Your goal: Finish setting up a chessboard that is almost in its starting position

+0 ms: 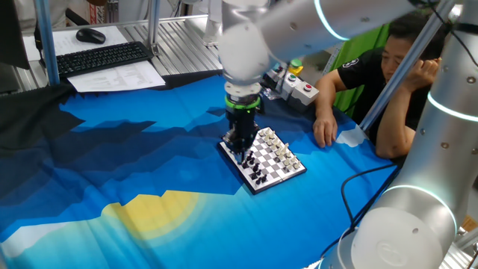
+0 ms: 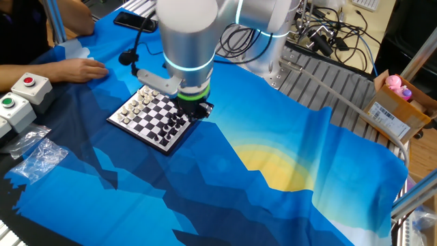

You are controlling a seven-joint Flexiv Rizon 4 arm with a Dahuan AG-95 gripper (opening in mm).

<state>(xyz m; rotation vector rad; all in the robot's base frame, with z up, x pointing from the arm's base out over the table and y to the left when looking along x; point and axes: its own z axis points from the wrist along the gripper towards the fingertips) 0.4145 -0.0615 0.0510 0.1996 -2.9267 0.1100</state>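
Observation:
The small chessboard [image 1: 280, 181] lies on the blue cloth, with white pieces [image 1: 281, 150] along its far side and black pieces [image 1: 256, 174] along its near side. It also shows in the other fixed view [image 2: 136, 137], white pieces [image 2: 140, 102] on the left, black pieces [image 2: 179, 124] on the right. My gripper [image 1: 240, 149] points straight down over the board's black-piece side, low and close to the pieces. The arm's wrist [image 2: 186, 82] hides the fingertips in the other fixed view. I cannot tell whether the nearly shut fingers hold a piece.
A person's hand [image 1: 325, 133] rests on the cloth just beyond the board; it shows in the other view [image 2: 82, 68] too. A button box [image 1: 302, 90] stands behind the board. A plastic bag [image 2: 37, 157], a phone [image 2: 133, 22], a keyboard [image 1: 101, 56] and a second arm [image 1: 418, 213] are around.

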